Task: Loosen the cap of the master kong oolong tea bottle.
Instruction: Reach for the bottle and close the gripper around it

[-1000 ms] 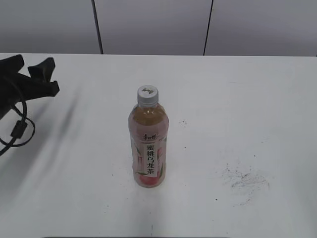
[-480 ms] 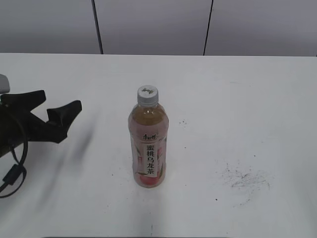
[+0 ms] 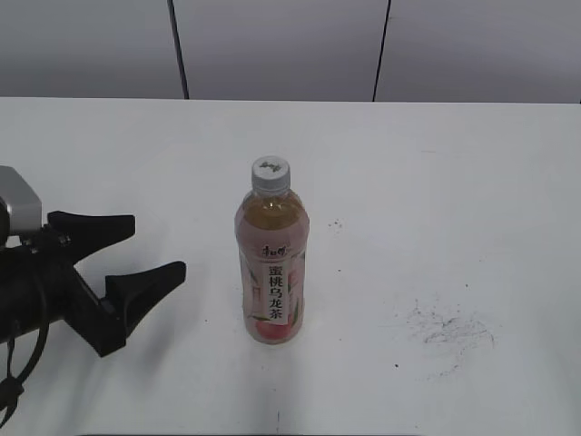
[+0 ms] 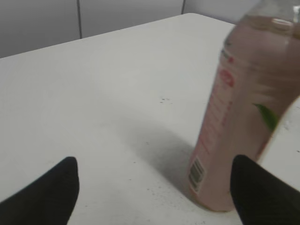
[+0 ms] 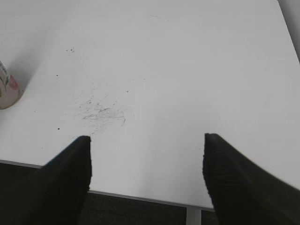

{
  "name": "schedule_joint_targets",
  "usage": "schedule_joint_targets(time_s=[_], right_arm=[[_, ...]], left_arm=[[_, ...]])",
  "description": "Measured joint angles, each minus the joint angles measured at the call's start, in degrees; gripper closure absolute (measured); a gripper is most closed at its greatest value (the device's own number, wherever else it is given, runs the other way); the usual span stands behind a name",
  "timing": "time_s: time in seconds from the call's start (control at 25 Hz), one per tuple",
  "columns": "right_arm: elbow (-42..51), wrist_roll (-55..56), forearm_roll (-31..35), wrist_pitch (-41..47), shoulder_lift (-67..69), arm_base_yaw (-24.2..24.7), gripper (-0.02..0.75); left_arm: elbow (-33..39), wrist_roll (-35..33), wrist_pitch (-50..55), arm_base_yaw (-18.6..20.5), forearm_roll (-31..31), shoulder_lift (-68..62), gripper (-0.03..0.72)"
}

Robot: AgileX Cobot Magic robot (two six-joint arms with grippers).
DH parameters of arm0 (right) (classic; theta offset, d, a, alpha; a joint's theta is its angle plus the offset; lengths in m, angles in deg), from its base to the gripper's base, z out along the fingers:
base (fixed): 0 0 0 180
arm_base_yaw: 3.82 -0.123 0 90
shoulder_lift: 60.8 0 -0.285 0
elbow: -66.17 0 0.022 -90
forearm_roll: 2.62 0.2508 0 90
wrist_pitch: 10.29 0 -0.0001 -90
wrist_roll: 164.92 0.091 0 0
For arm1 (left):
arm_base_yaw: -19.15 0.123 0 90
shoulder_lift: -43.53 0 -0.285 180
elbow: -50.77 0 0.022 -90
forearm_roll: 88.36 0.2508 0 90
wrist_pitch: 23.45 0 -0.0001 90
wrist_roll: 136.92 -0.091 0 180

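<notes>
The master kong oolong tea bottle (image 3: 270,263) stands upright mid-table, amber tea behind a pink peach label with a white strip of Chinese characters. Its white-grey cap (image 3: 270,173) sits on top. In the left wrist view the bottle (image 4: 243,108) fills the right side, close ahead, its cap out of frame. My left gripper (image 3: 156,247) is open, left of the bottle and pointing at it, with a gap between. My left gripper (image 4: 154,171) holds nothing. The right gripper (image 5: 146,145) is open and empty over the table's front edge; only the bottle's base (image 5: 7,86) shows there.
The white table (image 3: 436,182) carries a patch of dark scuff marks (image 3: 449,329) right of the bottle, also seen as scuff marks (image 5: 101,111) in the right wrist view. The table's front edge (image 5: 140,199) lies under the right gripper. A grey panelled wall (image 3: 290,45) stands behind.
My left gripper has come down and to the right from the far left towards the bottle, with its jaws wider apart. Bottle and cap have not moved.
</notes>
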Motion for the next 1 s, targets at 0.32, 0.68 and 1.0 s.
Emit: schedule_joint_targets(time_s=[0.32,0.68,1.0], right_arm=[[0.00,0.00,0.00,0.00,0.00,0.00,0.182],[0.00,0.00,0.00,0.00,0.00,0.00,0.182],[0.00,0.00,0.00,0.00,0.00,0.00,0.182]], left_arm=[[-0.78,0.00,0.00,0.00,7.92,0.22,0.101],[-7.35,2.54,0.00,-3.71,11.75,0.22,0.099],[-11.42,2.65,-0.06,-9.55,8.54,0.16,0.099]])
